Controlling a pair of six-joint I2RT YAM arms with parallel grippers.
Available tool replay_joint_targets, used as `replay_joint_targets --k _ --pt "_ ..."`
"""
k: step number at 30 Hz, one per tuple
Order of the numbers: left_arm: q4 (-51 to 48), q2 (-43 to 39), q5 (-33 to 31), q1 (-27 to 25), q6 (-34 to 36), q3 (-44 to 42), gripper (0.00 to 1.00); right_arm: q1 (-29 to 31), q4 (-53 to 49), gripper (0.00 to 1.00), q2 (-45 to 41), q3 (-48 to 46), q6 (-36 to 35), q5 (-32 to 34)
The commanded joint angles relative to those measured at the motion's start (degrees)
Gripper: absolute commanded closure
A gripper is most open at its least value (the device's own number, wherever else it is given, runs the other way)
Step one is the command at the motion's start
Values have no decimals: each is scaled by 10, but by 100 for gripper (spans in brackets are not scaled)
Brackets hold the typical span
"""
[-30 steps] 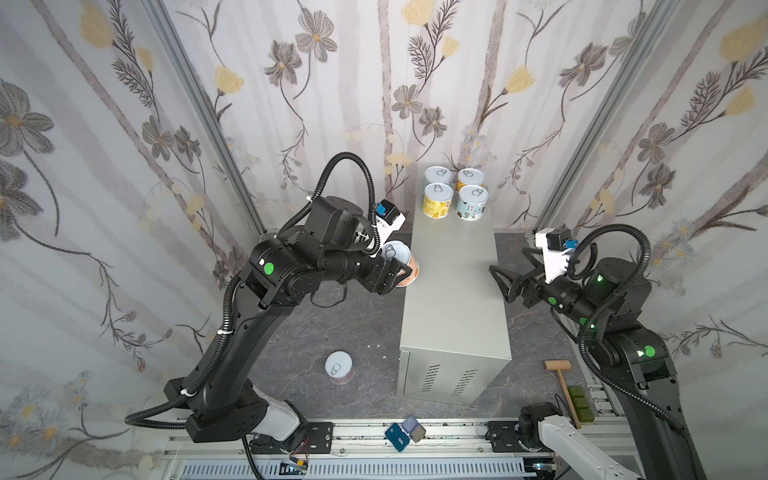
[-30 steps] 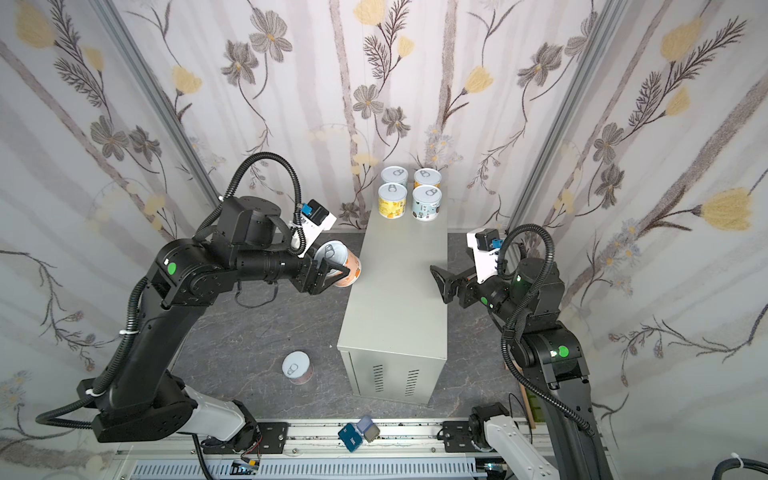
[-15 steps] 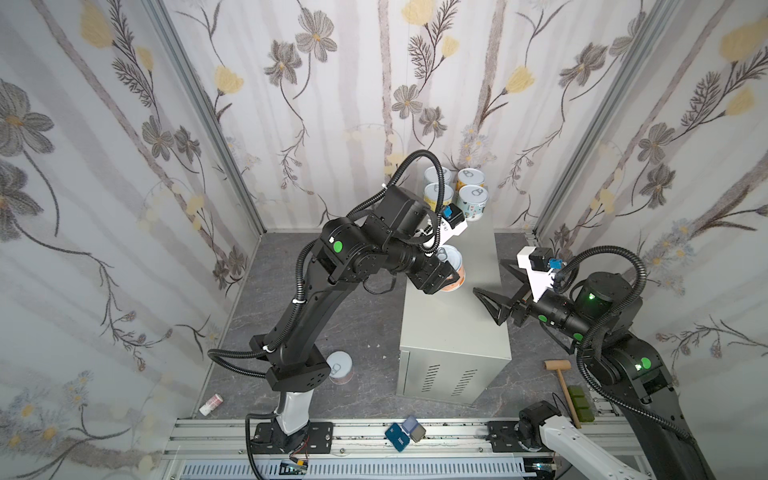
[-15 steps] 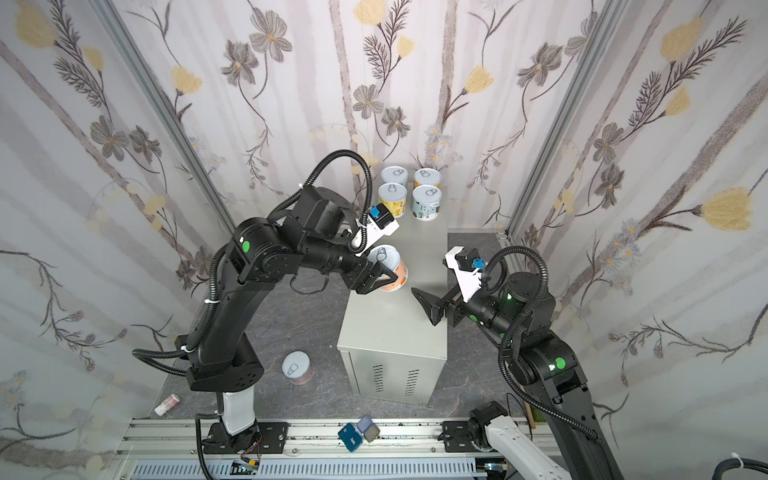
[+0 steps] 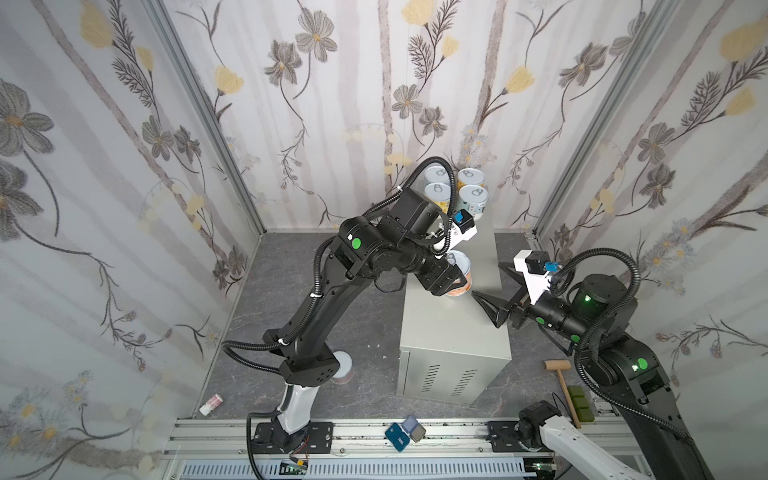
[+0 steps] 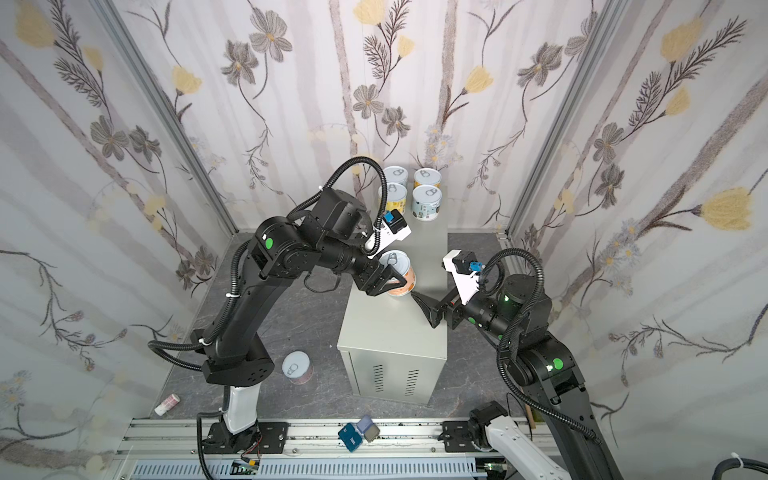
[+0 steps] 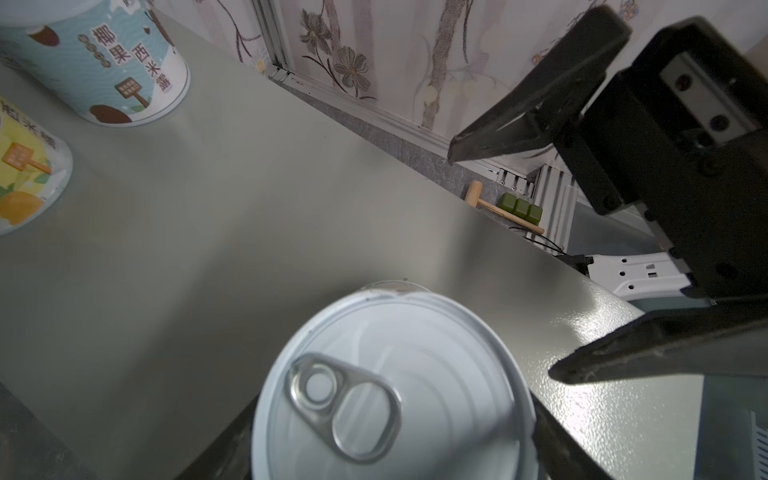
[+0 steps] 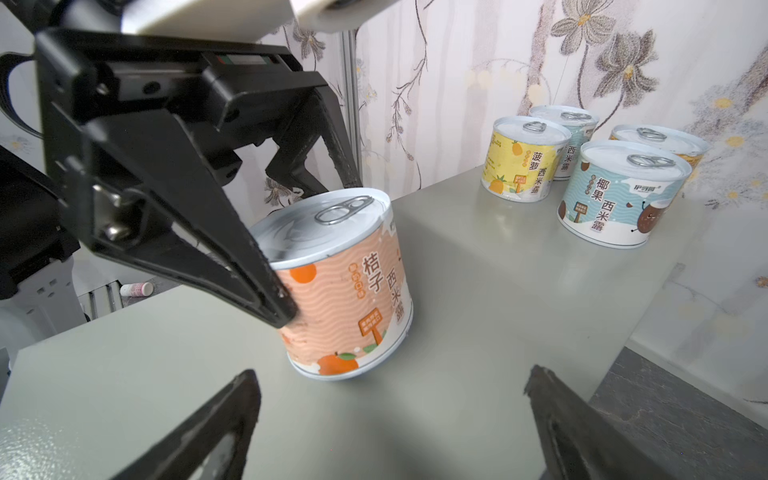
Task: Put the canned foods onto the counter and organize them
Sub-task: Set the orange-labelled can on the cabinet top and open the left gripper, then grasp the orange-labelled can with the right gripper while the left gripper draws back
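Note:
My left gripper is shut on an orange-labelled can, one finger on each side of it. The can stands slightly tilted, with its base at the top of the counter near the middle. My right gripper stands open just right of this can, fingers pointing at it and touching nothing. Several cans cluster at the counter's far end, among them a light blue one and a yellow one. Another can sits on the floor left of the counter.
On the floor at the front left lies a pink-and-white tube. A wooden mallet and green blocks lie right of the counter. Small blue and grey items rest on the front rail. Flowered walls close in three sides.
My left arm has swung right, carrying the orange can from beyond the counter's left edge to over its middle. My open right gripper has moved in toward the can.

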Motion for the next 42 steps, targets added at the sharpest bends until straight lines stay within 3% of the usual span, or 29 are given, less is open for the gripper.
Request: replay_joint_targets --k 1,4,15,20,29,42 --pt "21 4 13 0 11 -1 31 3 24 0 3 -6 -8 -2" --pt "27 7 18 0 12 -4 22 4 25 0 1 -9 -10 0" --pt "63 3 24 4 6 -4 2 5 13 0 0 -6 -13 4" --pt "97 -45 34 23 -12 -26 0 16 29 0 5 -6 -3 0" --pt "269 -239 65 100 -67 -309 0 60 56 0 37 6 10 37" --pt "322 -374 73 165 -97 -514 0 89 133 0 96 17 26 51"
